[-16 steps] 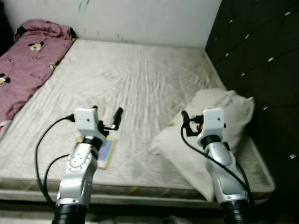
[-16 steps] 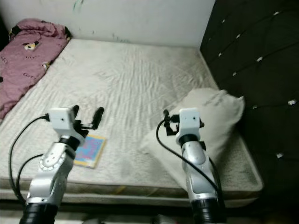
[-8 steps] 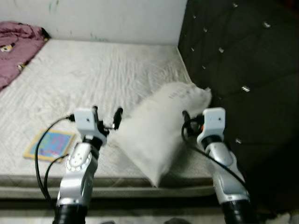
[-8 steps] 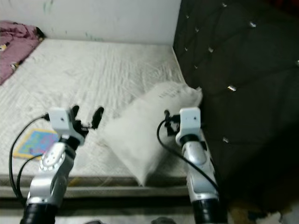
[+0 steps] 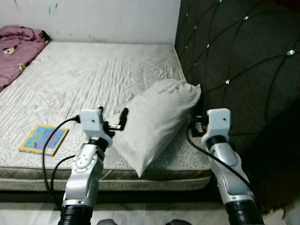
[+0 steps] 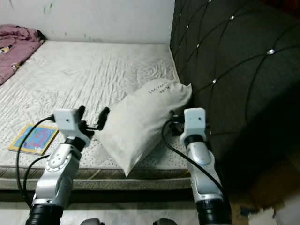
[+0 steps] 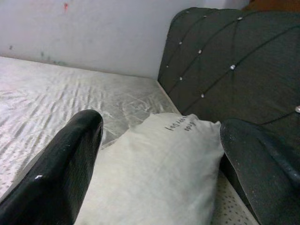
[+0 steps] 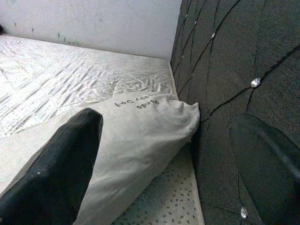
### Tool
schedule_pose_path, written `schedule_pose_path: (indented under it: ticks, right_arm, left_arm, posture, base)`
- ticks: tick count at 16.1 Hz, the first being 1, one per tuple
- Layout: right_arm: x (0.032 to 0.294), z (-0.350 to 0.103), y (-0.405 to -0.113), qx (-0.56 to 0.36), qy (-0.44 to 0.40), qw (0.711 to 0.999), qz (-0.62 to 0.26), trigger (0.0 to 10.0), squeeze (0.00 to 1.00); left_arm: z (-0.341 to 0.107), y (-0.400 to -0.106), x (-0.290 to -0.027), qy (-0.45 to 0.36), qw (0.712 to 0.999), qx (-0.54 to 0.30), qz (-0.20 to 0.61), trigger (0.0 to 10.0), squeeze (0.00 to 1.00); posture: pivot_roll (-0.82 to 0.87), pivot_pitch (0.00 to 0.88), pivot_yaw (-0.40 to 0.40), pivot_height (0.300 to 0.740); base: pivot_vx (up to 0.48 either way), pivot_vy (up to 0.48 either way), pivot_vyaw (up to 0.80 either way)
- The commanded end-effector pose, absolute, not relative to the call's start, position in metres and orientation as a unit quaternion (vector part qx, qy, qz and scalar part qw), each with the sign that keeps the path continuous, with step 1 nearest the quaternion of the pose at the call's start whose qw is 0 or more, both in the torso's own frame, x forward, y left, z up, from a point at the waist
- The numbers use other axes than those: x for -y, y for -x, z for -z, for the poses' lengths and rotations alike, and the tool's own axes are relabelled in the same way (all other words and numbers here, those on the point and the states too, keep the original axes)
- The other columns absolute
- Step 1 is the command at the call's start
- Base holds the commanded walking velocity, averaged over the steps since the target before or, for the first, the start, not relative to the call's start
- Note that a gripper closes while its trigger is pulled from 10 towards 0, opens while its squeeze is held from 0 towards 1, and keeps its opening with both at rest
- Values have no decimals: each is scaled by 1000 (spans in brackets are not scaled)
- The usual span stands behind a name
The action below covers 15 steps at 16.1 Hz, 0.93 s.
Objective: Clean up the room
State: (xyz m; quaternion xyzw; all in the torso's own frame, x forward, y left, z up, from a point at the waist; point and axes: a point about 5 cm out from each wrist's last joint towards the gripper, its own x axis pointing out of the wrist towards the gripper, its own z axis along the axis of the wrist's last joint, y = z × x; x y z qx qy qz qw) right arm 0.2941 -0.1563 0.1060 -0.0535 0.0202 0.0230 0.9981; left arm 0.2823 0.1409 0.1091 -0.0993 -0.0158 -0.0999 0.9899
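Note:
A white pillow [image 5: 157, 117] with dark lettering lies on the bare mattress [image 5: 103, 70], its far end against the dark tufted headboard [image 5: 234, 56] and its near corner over the bed's front edge. My left gripper [image 5: 112, 115] is open, held just left of the pillow's near side. My right gripper [image 5: 196, 123] is open too, at the pillow's right side, close to the headboard. In the left wrist view the pillow [image 7: 154, 168] lies ahead between the fingers [image 7: 61, 173]. In the right wrist view the pillow [image 8: 136, 131] also lies ahead between the fingers [image 8: 56, 168]. Neither gripper holds anything.
A colourful flat book [image 5: 43, 139] lies near the mattress's front left edge. A pink patterned blanket [image 5: 16, 40] is bunched at the far left by the white wall. The headboard fills the right side. Pale floor [image 5: 140, 215] shows below the bed.
The whole picture has shifted left as the camera turned right. The pillow now sits between the grippers and the book lies far left. Both arms keep their raised pose.

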Motion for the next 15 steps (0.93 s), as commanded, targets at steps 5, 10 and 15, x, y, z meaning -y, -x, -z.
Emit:
schedule_pose_path:
  ticks: [5, 10, 15]
  right_arm:
    - [157, -108, -296, -19, 52, 998, -22, 10000, 0]
    - [156, -108, -297, -18, 52, 998, -24, 10000, 0]
    - [155, -106, -294, -19, 46, 998, -28, 10000, 0]
  left_arm:
    - [-113, -285, -141, 90, 990, 24, 102, 10000, 0]
    - [-114, -285, -142, 88, 991, 26, 99, 10000, 0]
    - [-111, -281, -148, 83, 993, 26, 79, 10000, 0]
  posture:
    - [35, 0, -15, 740]
    - [35, 0, -15, 740]
    - [47, 0, -23, 740]
  base:
    - [0, 0, -800]
    - [0, 0, -456]
    - [0, 0, 0]
